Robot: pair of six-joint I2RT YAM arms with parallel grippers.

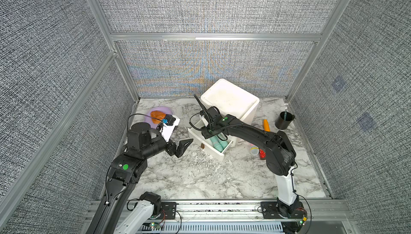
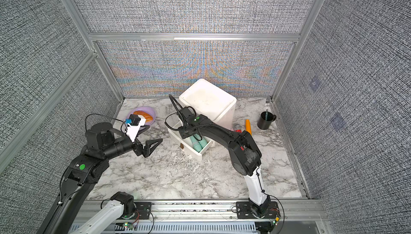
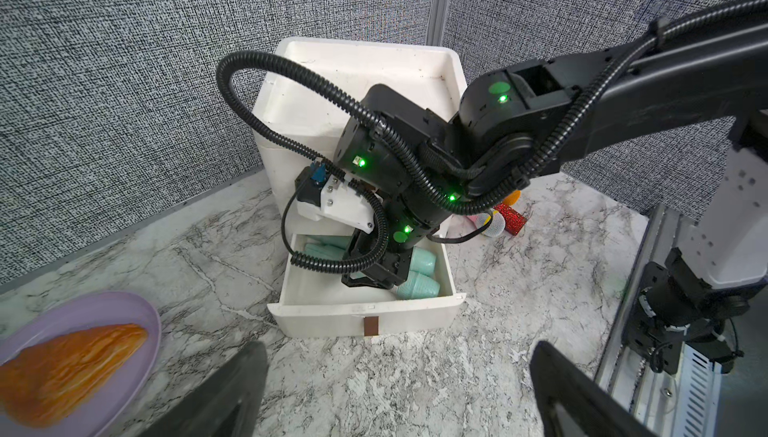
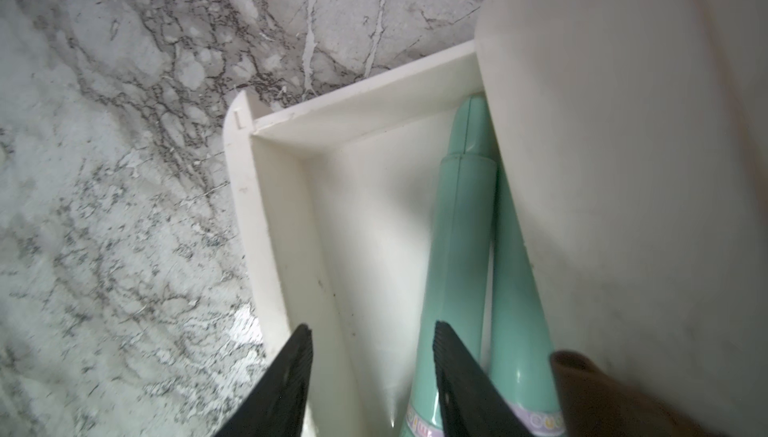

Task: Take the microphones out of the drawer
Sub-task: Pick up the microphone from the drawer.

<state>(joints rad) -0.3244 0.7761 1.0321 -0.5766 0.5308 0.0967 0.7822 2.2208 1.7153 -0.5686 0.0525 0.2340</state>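
The white drawer (image 1: 195, 136) stands pulled out of the white cabinet (image 1: 229, 99) in both top views. Two mint-green microphones (image 1: 216, 143) (image 4: 457, 227) lie side by side along one side of it. My right gripper (image 4: 372, 331) reaches down into the drawer with its jaws apart. One of its fingers (image 4: 453, 364) lies over the nearer green microphone, and only the drawer's white floor shows in the gap. My left gripper (image 1: 186, 148) (image 3: 399, 347) hovers wide open and holds nothing, above the marble just left of the drawer front (image 3: 324, 322).
A purple plate (image 1: 166, 109) with a croissant sits at the back left. Right of the cabinet lie a red-glitter microphone (image 3: 509, 216), an orange carrot (image 1: 266, 125) and a black mug (image 1: 284, 120) holding a fork. Grey walls enclose three sides.
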